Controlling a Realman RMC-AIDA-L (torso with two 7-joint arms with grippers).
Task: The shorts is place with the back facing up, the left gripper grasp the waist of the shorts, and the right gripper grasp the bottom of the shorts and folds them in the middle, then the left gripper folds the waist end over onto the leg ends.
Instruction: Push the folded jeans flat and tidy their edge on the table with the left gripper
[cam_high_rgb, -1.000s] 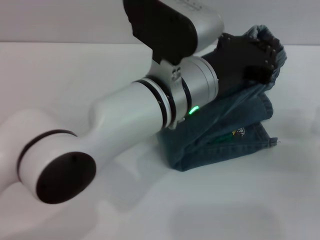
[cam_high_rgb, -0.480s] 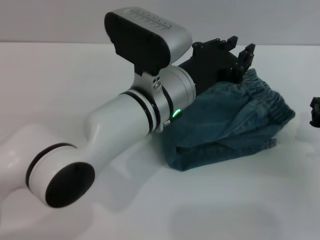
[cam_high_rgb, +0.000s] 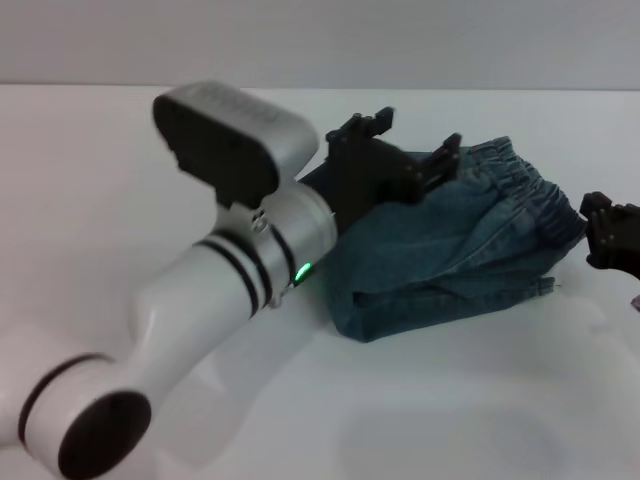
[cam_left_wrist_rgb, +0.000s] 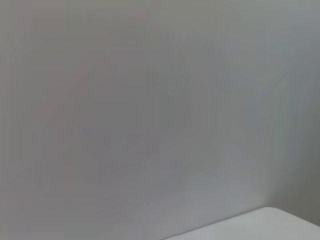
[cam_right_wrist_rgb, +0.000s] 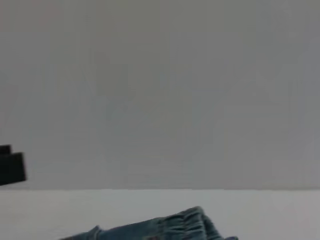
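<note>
From the head view, the denim shorts (cam_high_rgb: 450, 250) lie folded in a small pile on the white desk (cam_high_rgb: 120, 140), a bit right of the middle. The stretchy waist end sits on top, at the far right of the pile. The left tool (cam_high_rgb: 420, 145) hangs just above the far left part of the shorts. Its two black fingers (cam_high_rgb: 372, 122) are spread apart and hold nothing. The big white left arm (cam_high_rgb: 220, 290) runs from the near left corner up to it, with a little green light on its side. The right tool (cam_high_rgb: 612, 232) peeks in at the right edge, just beside the waist end of the shorts. I cannot tell if it is spread or pressed together.

The left wrist view shows only a plain grey wall and a small corner of the desk (cam_left_wrist_rgb: 280, 225).

The right wrist view shows the wall, the desk (cam_right_wrist_rgb: 260, 210), and the gathered waist of the shorts (cam_right_wrist_rgb: 170, 227) at the near edge. A black part shows at one side, and I cannot tell what it is.
</note>
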